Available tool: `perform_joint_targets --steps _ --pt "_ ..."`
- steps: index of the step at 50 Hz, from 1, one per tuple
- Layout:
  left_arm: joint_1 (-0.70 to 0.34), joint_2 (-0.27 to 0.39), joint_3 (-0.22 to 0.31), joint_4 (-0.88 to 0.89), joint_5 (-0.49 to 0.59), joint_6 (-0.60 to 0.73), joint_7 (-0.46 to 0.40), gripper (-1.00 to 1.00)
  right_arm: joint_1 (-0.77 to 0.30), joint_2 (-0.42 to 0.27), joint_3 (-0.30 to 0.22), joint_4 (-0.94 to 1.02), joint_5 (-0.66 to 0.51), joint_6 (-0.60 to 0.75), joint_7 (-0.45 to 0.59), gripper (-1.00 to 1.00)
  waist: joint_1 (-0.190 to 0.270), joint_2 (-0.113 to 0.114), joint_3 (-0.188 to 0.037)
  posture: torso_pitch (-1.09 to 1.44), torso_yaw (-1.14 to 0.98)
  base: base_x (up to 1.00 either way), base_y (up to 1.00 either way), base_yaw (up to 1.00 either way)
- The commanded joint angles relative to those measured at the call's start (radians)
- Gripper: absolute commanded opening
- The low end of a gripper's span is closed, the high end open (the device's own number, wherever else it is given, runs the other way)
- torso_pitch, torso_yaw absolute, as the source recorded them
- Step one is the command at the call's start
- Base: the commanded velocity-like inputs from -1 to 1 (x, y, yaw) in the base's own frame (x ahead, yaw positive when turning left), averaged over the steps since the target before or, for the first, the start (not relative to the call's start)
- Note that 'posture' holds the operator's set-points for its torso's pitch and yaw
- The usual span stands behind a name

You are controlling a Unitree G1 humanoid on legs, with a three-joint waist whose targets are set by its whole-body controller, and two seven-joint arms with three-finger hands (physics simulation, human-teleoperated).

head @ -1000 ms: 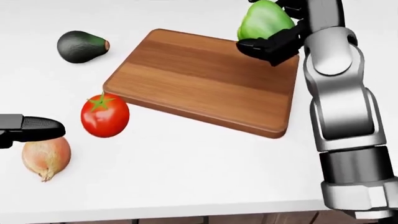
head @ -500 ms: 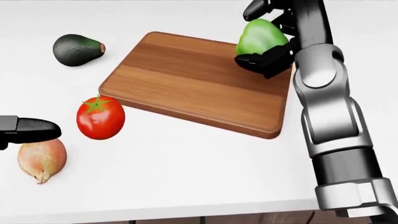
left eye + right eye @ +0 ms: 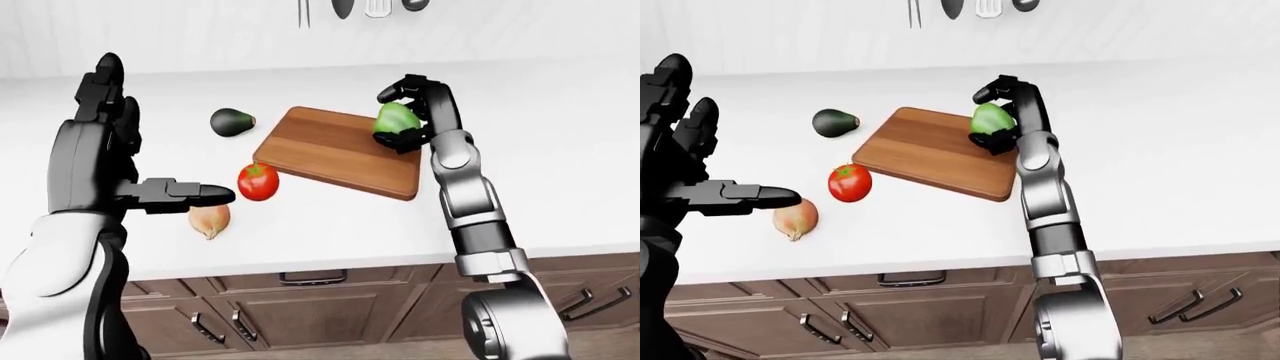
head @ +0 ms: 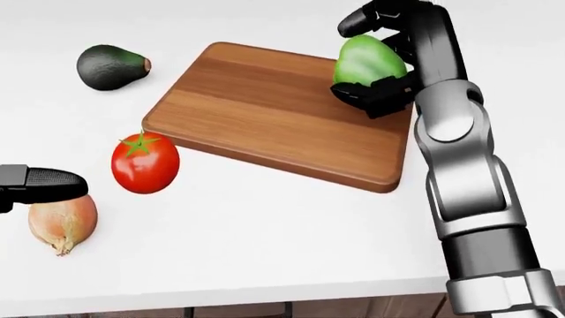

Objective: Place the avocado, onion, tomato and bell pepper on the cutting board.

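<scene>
My right hand (image 4: 375, 56) is shut on the green bell pepper (image 4: 366, 59), holding it over the top right corner of the wooden cutting board (image 4: 265, 112). The dark avocado (image 4: 110, 66) lies on the counter left of the board. A red tomato (image 4: 145, 163) stands just off the board's lower left corner. The onion (image 4: 61, 224) lies lower left, partly under a finger of my left hand (image 3: 120, 161), which is raised and open above the counter with nothing in it.
The white counter (image 3: 560, 150) runs to the right of the board. Its near edge sits above brown drawers (image 3: 300, 307) with handles. Utensils (image 3: 345, 7) hang on the wall at the top.
My right hand has carried the bell pepper slightly left and down over the board's corner. The view shifted a little; the left hand has hardly moved.
</scene>
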Motion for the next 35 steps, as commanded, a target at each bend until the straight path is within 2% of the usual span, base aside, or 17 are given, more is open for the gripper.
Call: perform_joint_targets --steps 1,9,14,15,16,20,21,24,32,35 --pt "-0.026 0.013 0.010 -0.025 0.004 -0.024 0.003 1.00 -0.040 -0.010 -0.009 -0.047 -0.001 -0.033 -0.011 -0.22 0.000 0.002 -0.028 0.00 0.00 0.00 0.00 0.00" --pt "-0.039 0.021 0.013 -0.026 0.000 -0.012 0.002 1.00 -0.036 -0.008 -0.008 -0.056 -0.003 -0.028 -0.003 0.02 0.000 0.002 -0.028 0.00 0.00 0.00 0.00 0.00" --pt "-0.032 0.019 0.018 -0.027 -0.002 -0.017 0.002 1.00 -0.034 -0.007 -0.008 -0.050 -0.004 -0.033 -0.003 0.25 0.000 0.003 -0.029 0.00 0.00 0.00 0.00 0.00" --pt "-0.032 0.019 0.019 -0.026 -0.003 -0.017 0.004 1.00 -0.034 -0.007 -0.008 -0.049 -0.004 -0.033 -0.002 0.33 0.000 0.003 -0.029 0.00 0.00 0.00 0.00 0.00" --pt "-0.028 0.019 0.019 -0.028 -0.003 -0.019 0.004 1.00 -0.034 -0.006 -0.008 -0.048 -0.003 -0.034 -0.002 0.49 0.000 0.003 -0.029 0.00 0.00 0.00 0.00 0.00" --pt "-0.022 0.017 0.023 -0.032 -0.005 -0.021 0.005 1.00 -0.021 -0.004 -0.008 -0.065 -0.002 -0.028 0.005 0.73 0.000 0.002 -0.029 0.00 0.00 0.00 0.00 0.00" --pt "-0.020 0.016 0.024 -0.032 -0.006 -0.023 0.005 1.00 -0.019 -0.004 -0.008 -0.068 -0.002 -0.028 0.006 0.74 0.000 0.002 -0.030 0.00 0.00 0.00 0.00 0.00" --pt "-0.010 0.011 0.020 -0.029 -0.006 -0.034 0.008 1.00 -0.011 -0.001 -0.007 -0.071 -0.001 -0.029 0.007 0.97 0.000 0.001 -0.030 0.00 0.00 0.00 0.00 0.00" --pt "0.000 0.010 0.024 -0.034 -0.007 -0.037 0.008 1.00 0.008 -0.003 -0.011 -0.125 0.002 -0.003 0.023 1.00 0.001 0.001 -0.030 0.00 0.00 0.00 0.00 0.00" --pt "0.002 0.008 0.022 -0.031 -0.006 -0.042 0.009 1.00 0.036 -0.009 -0.010 -0.224 -0.006 0.045 0.054 1.00 0.002 0.000 -0.030 0.00 0.00 0.00 0.00 0.00"
